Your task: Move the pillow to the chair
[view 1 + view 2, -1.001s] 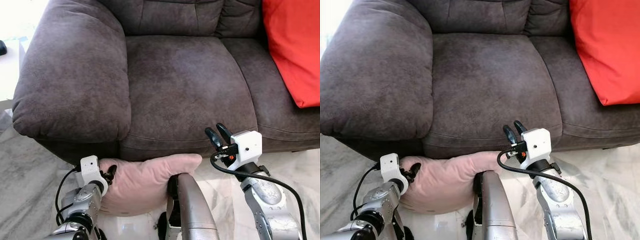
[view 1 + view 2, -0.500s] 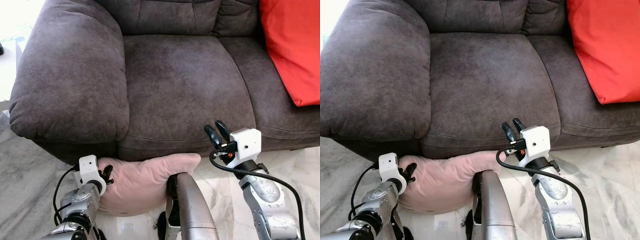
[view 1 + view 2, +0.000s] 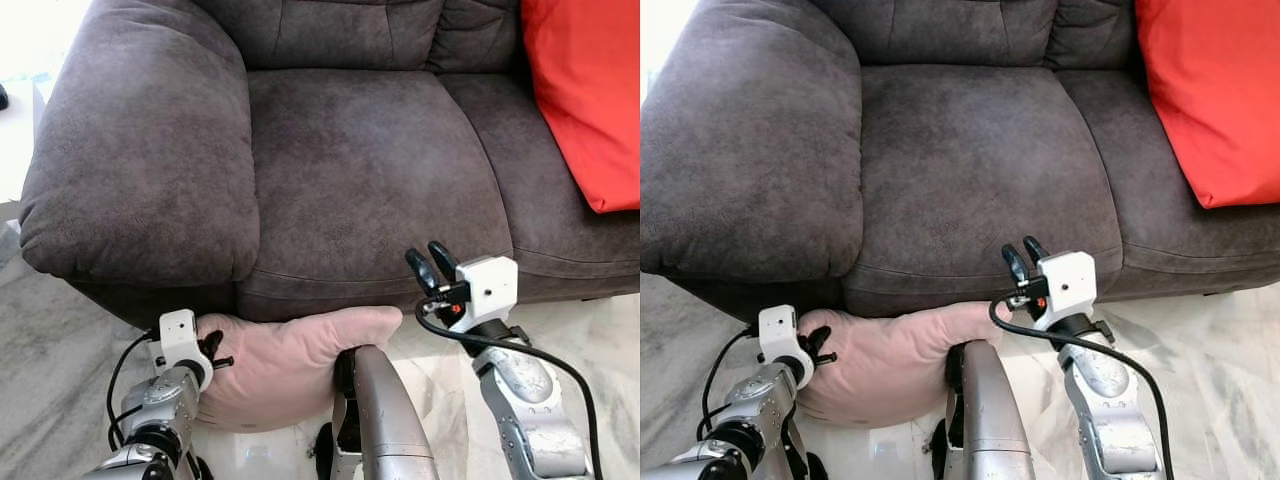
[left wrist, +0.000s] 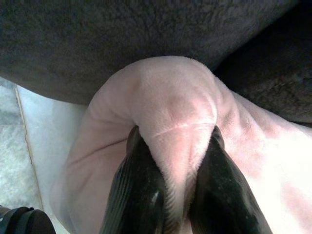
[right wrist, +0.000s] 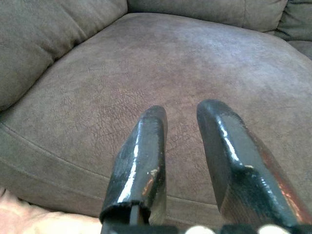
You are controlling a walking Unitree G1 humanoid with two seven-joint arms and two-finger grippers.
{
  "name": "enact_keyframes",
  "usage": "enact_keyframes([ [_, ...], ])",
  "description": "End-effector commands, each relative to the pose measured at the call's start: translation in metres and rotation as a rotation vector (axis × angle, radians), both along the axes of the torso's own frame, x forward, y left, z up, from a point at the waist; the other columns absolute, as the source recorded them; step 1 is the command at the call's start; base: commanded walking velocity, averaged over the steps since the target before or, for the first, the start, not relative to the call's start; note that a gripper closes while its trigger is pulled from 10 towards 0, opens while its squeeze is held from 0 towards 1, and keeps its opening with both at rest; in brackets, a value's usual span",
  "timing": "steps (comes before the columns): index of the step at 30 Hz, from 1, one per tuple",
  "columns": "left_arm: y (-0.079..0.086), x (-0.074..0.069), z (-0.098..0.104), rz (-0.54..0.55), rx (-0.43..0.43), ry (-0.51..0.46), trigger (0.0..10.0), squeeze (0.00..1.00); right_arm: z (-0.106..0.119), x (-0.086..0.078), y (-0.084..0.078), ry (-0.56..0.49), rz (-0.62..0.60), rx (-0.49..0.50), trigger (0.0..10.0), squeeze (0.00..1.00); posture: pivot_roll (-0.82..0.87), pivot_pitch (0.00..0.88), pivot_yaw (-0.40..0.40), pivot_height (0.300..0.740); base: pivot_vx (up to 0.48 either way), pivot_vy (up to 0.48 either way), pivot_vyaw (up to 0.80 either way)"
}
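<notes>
The pink pillow (image 3: 290,358) is hanging low against the front edge of the dark brown sofa (image 3: 360,160), below the seat cushion and just beside the bulky left armrest (image 3: 150,150). The left gripper (image 4: 173,195) is pinching a fold of it between its fingers. The right gripper (image 3: 432,265) is hovering with fingers parted over the seat's front edge. A red cushion (image 3: 585,95) is leaning in the sofa's right corner. No writing is showing.

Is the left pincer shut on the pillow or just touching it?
Shut on it. The left pincer has a bulging fold of the pink pillow pinched between its two fingers, low in front of the sofa.
</notes>
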State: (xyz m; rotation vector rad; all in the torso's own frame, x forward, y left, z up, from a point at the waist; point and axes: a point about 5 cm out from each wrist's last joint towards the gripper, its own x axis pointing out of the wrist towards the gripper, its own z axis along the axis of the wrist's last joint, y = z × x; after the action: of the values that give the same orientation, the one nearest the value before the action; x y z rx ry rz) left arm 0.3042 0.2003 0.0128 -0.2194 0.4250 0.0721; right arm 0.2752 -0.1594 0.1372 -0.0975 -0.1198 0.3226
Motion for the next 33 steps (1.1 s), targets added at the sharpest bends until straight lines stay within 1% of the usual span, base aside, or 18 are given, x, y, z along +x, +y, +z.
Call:
enact_keyframes([
  [1, -0.006, -0.007, -0.008, -0.035, 0.003, 0.026, 0.0, 0.0, -0.003, 0.0, -0.002, 0.007, -0.011, -0.001, 10.0, 0.0, -0.12, 0.208, -0.153, 0.499, 0.0, 0.0, 0.0],
  [6, -0.008, -0.009, -0.01, -0.045, 0.015, 0.024, 0.0, 0.0, -0.003, 0.004, 0.0, -0.001, -0.011, 0.009, 10.0, 0.0, -0.1, 0.192, -0.145, 0.499, 0.0, 0.0, 0.0],
  [11, -0.008, -0.01, -0.011, -0.029, 0.012, 0.013, 0.0, 0.0, -0.005, 0.007, 0.003, -0.003, -0.01, 0.011, 10.0, 0.0, -0.1, 0.171, -0.135, 0.499, 0.0, 0.0, 0.0],
  [12, -0.007, -0.01, -0.01, -0.024, 0.018, 0.005, 1.3, 0.0, -0.005, 0.009, 0.004, -0.004, -0.01, 0.012, 10.0, 0.0, -0.09, 0.162, -0.13, 0.499, 0.0, 0.0, 0.0],
  [13, -0.006, -0.01, -0.008, -0.02, 0.027, -0.008, 10.0, 0.0, -0.005, 0.01, 0.004, -0.006, -0.012, 0.014, 10.0, 0.0, -0.09, 0.155, -0.127, 0.499, 0.0, 0.0, 0.0],
  [15, -0.004, -0.008, -0.003, -0.015, 0.061, -0.063, 10.0, 0.0, -0.006, 0.012, 0.004, -0.008, -0.017, 0.017, 10.0, 0.0, -0.08, 0.14, -0.121, 0.499, 0.0, 0.0, 0.0],
  [17, -0.004, -0.006, 0.004, -0.012, 0.075, -0.126, 10.0, 0.0, -0.008, 0.013, 0.004, -0.007, -0.021, 0.018, 10.0, 0.0, -0.07, 0.127, -0.113, 0.499, 0.0, 0.0, 0.0],
  [21, -0.005, -0.005, 0.009, -0.031, 0.131, -0.176, 10.0, 0.0, -0.011, 0.016, 0.005, -0.006, -0.028, 0.022, 10.0, 0.0, -0.06, 0.1, -0.102, 0.499, 0.0, 0.0, 0.0],
  [22, -0.005, -0.005, 0.009, -0.031, 0.131, -0.176, 10.0, 0.0, -0.011, 0.016, 0.005, -0.006, -0.028, 0.022, 10.0, 0.0, -0.06, 0.1, -0.102, 0.499, 0.0, 0.0, 0.0],
  [24, -0.009, -0.003, 0.017, -0.047, 0.131, -0.24, 10.0, 0.0, -0.012, 0.021, 0.005, -0.014, -0.046, 0.035, 10.0, 0.0, -0.05, 0.064, -0.091, 0.499, 0.0, 0.0, 0.0],
  [28, -0.008, -0.001, 0.021, -0.051, 0.142, -0.259, 10.0, 0.0, -0.012, 0.025, 0.006, -0.016, -0.047, 0.037, 10.0, 0.0, -0.04, 0.052, -0.088, 0.499, 0.0, 0.0, 0.0],
  [33, -0.004, -0.001, 0.022, -0.028, 0.138, -0.261, 10.0, 0.0, -0.013, 0.03, 0.006, -0.028, -0.053, 0.039, 10.0, 0.0, -0.04, 0.015, -0.071, 0.499, -0.3, 0.0, 0.0],
])
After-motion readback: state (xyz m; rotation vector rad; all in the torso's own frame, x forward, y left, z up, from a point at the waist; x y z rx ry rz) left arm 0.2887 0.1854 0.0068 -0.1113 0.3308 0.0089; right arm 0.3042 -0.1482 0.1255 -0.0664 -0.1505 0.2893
